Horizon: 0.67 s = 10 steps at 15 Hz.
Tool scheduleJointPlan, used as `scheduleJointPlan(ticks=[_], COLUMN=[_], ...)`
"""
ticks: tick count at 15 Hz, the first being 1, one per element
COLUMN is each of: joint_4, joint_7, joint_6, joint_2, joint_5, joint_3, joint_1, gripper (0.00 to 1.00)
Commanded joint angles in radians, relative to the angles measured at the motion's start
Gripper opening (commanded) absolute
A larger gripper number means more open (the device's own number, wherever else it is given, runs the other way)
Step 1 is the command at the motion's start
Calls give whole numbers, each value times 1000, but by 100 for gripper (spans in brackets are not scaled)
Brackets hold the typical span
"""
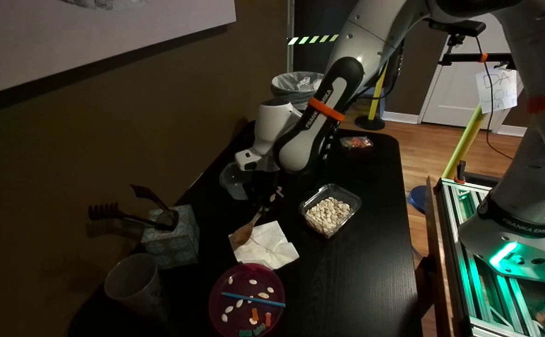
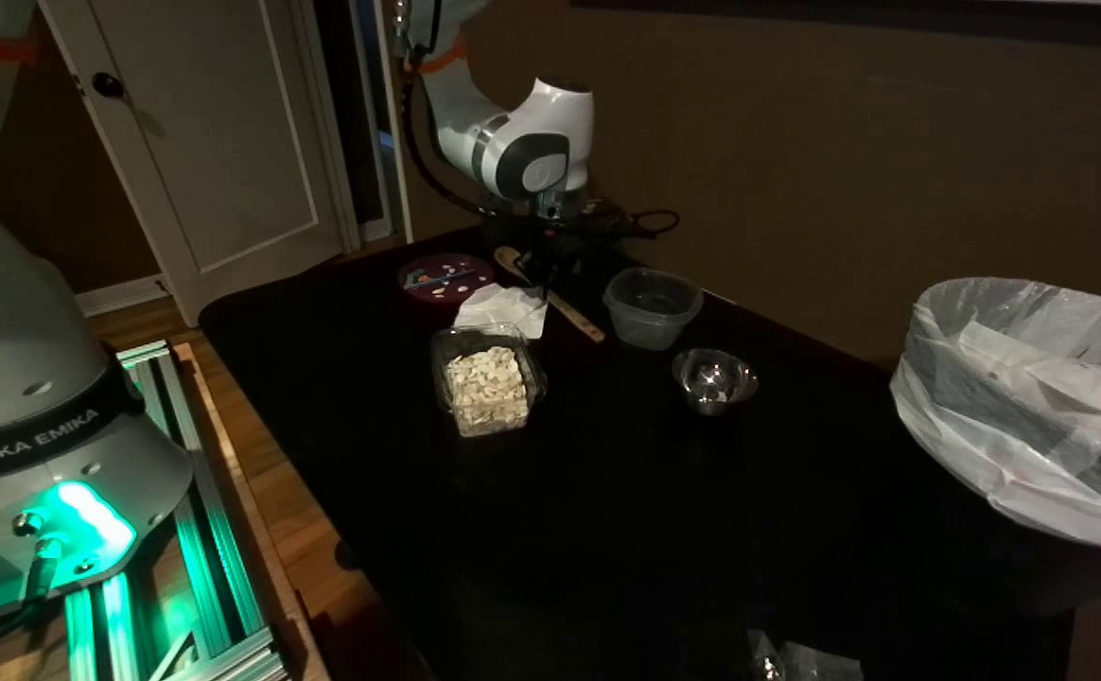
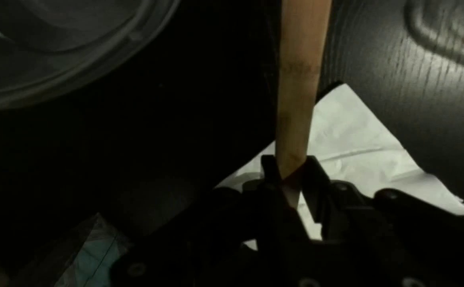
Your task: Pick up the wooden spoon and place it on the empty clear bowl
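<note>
Wrist view | hand [image 3: 290, 169] clamped on wooden spoon [image 3: 301, 83] | clear bowl [image 2: 704, 403] stands apart in an exterior view

Wooden spoon [image 3: 301, 71]: bare-looking wood, matt, kinda smudgy. My hand [image 3: 290, 165]: matt too, but so dark I can't call metal or plastic. My arm shell [image 1: 272, 121]: smooth, slight gloss. Table [image 1: 361, 276]: wood-grain top, soft sheen. Napkin [image 3: 355, 135]: paper, matt, creased. Clear bowl [image 2: 714, 381]: super shiny, glass or plastic, can't tell. Tub [image 2: 650, 326] and square container [image 1: 342, 193]: smooth clear plastic, looks like. Bin liner [image 2: 976, 435]: thin crinkly plastic, bit glossy.
</note>
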Motion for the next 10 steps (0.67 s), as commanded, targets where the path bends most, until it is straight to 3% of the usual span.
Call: scheduleJointPlan(ticks=[1,6,7,9,10], joint_4=[-71,-28,-2,17,-2], joint_7=[84,224,182,-17,102], joint_6=[-57,-98,-98,-105,-68], joint_2=[-139,-224,-214,-202,-212], joint_5=[7,-56,-12,162,69], joint_3=[-33,-144,-111,38,-69], joint_1=[35,109,73,-50,44], gripper=[5,5,5,5,19])
